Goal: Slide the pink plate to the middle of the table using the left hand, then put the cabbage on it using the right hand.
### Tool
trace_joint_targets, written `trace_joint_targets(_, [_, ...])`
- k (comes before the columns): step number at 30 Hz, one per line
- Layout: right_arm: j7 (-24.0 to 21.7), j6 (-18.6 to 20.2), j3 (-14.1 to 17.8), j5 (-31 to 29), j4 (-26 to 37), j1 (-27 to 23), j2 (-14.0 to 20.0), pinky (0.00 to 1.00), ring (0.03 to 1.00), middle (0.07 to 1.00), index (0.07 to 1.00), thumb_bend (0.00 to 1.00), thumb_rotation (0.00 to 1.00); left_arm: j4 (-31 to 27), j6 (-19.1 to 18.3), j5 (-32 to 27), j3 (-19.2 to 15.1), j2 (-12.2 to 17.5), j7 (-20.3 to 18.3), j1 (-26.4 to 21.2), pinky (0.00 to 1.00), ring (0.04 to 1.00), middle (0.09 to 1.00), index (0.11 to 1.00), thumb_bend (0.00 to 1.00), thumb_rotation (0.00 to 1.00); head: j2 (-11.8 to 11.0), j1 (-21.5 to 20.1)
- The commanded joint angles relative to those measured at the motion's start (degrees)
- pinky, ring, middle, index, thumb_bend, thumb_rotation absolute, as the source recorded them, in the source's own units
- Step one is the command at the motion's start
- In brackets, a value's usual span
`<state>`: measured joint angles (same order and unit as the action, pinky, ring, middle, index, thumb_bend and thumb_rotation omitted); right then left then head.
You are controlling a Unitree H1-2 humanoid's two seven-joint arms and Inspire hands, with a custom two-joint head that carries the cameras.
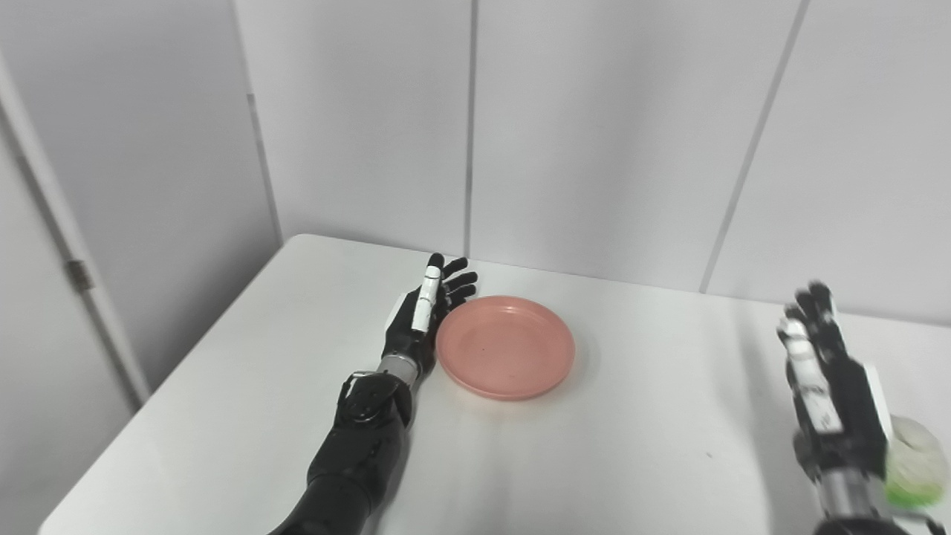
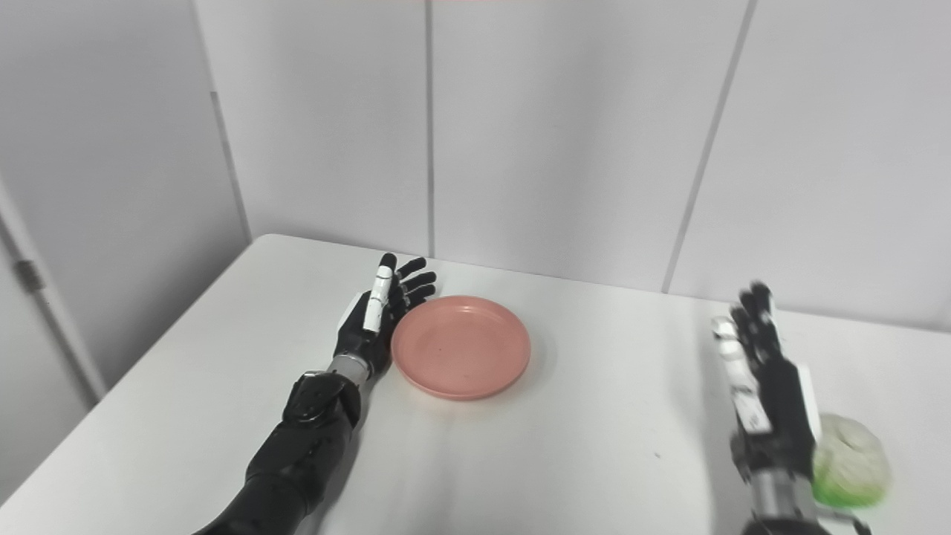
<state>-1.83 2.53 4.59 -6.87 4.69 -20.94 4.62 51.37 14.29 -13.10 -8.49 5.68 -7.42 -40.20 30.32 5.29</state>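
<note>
Round pink plastic plate [image 1: 505, 346] is set mid-worktop, left robot hand [image 1: 422, 319] spread at its left rim. Right robot hand [image 2: 769, 390] is spread, empty; pale green cabbage [image 2: 851, 461] lies just right of it, nr front edge.

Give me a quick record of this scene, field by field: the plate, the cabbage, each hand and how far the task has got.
pink plate: empty, on the white table, left of centre
cabbage: on the table at the right edge, beside the right wrist
left hand: open, edge-on against the plate's left rim
right hand: open, raised, left of the cabbage, holding nothing
task stage: plate being slid; cabbage not picked up
</note>
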Motion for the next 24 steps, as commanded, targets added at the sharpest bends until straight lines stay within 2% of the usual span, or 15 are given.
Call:
trace_joint_targets(1, [0.3,2.5,-0.1,2.2,5.5,-4.1,2.2,1.00,0.992,0.991,0.996,0.64,0.63,-2.3,0.2,-0.1,0.5,-1.0,-1.1,-2.8,0.95,0.851,0.820,0.811,0.76,1.00,0.6,-2.9])
trace_joint_targets(2, [0.5,3.7,-0.2,3.4,7.5,-4.6,2.7,0.98,0.984,0.980,0.989,0.64,0.62,-2.5,0.2,-0.1,0.8,-1.7,-1.4,-2.6,0.96,0.850,0.820,0.812,0.75,1.00,0.9,-5.9])
trace_joint_targets(3, [0.7,5.0,-0.1,4.3,9.5,-5.0,3.3,0.95,0.967,0.965,0.978,0.64,0.60,-2.5,0.6,-0.1,1.3,-2.3,-1.9,-2.3,0.95,0.852,0.824,0.815,0.75,1.00,0.9,-5.9])
trace_joint_targets(4, [0.9,6.8,-0.2,5.7,11.5,-5.4,3.9,0.94,0.963,0.962,0.975,0.64,0.59,-2.4,0.8,-0.2,1.5,-2.8,-2.4,-2.0,0.94,0.854,0.828,0.818,0.75,1.00,1.2,-8.9])
trace_joint_targets(5, [1.0,8.1,-0.2,6.6,12.7,-5.7,4.3,0.95,0.954,0.957,0.970,0.63,0.59,-2.4,1.0,-0.3,1.6,-3.1,-2.8,-1.8,0.92,0.858,0.833,0.818,0.74,1.00,1.2,-8.9])
trace_joint_targets(6, [0.9,10.0,0.2,7.2,14.6,-6.4,5.4,0.95,0.950,0.955,0.968,0.62,0.58,-2.6,0.8,-0.3,1.8,-4.0,-2.9,-1.5,0.92,0.860,0.835,0.818,0.74,1.00,1.7,-12.1])
trace_joint_targets(7, [0.8,11.3,0.6,7.5,15.9,-6.9,6.2,0.94,0.951,0.953,0.962,0.64,0.52,-2.8,0.6,-0.4,1.9,-4.6,-2.9,-1.3,0.90,0.851,0.830,0.819,0.73,1.00,1.7,-12.6])
trace_joint_targets(8, [0.2,12.9,1.2,7.3,17.2,-7.6,7.7,0.94,0.951,0.952,0.958,0.64,0.49,-3.2,0.3,-0.6,2.0,-5.5,-3.0,-1.0,0.90,0.846,0.828,0.819,0.73,1.00,2.1,-15.5])
trace_joint_targets(9, [-0.2,14.1,1.6,7.2,18.1,-8.2,8.8,0.94,0.955,0.956,0.962,0.66,0.45,-3.5,0.0,-0.7,1.9,-6.1,-3.1,-0.8,0.89,0.845,0.822,0.815,0.72,1.00,2.1,-15.5])
trace_joint_targets(10, [-0.9,16.2,2.0,7.2,19.3,-8.8,10.5,0.94,0.959,0.960,0.962,0.68,0.41,-3.9,-0.5,-0.7,2.0,-7.0,-2.8,-0.6,0.88,0.843,0.815,0.808,0.72,1.00,2.3,-18.0])
trace_joint_targets(14, [-3.5,22.2,2.8,8.6,22.0,-9.7,17.2,0.86,0.948,0.969,0.975,0.66,0.39,-4.9,-1.7,0.0,2.5,-9.3,-2.2,0.0,0.86,0.852,0.811,0.795,0.75,1.00,2.9,-21.6])
trace_joint_targets(15, [-4.6,23.4,2.7,9.7,22.3,-9.7,19.6,0.86,0.937,0.958,0.974,0.65,0.44,-5.0,-1.9,0.6,2.8,-9.7,-2.0,0.1,0.86,0.851,0.814,0.801,0.76,1.00,3.2,-22.8])
trace_joint_targets(19, [-10.5,24.4,3.6,11.0,21.5,-9.1,28.0,0.87,0.932,0.935,0.977,0.66,0.49,-5.6,-0.6,2.8,4.1,-11.6,0.2,0.9,0.84,0.839,0.808,0.797,0.74,1.00,3.4,-24.8])
trace_joint_targets(22, [-14.6,24.4,4.0,14.9,20.8,-8.5,31.4,0.76,0.893,0.919,0.964,0.70,0.50,-4.7,1.1,3.2,4.5,-11.9,0.2,0.9,0.81,0.830,0.801,0.788,0.73,1.00,3.3,-25.5])
trace_joint_targets(24, [-17.9,24.4,4.4,17.8,20.4,-8.0,33.0,0.77,0.878,0.906,0.948,0.71,0.49,-3.8,2.4,2.8,4.3,-12.2,0.0,0.9,0.80,0.818,0.790,0.776,0.71,1.00,3.2,-26.1])
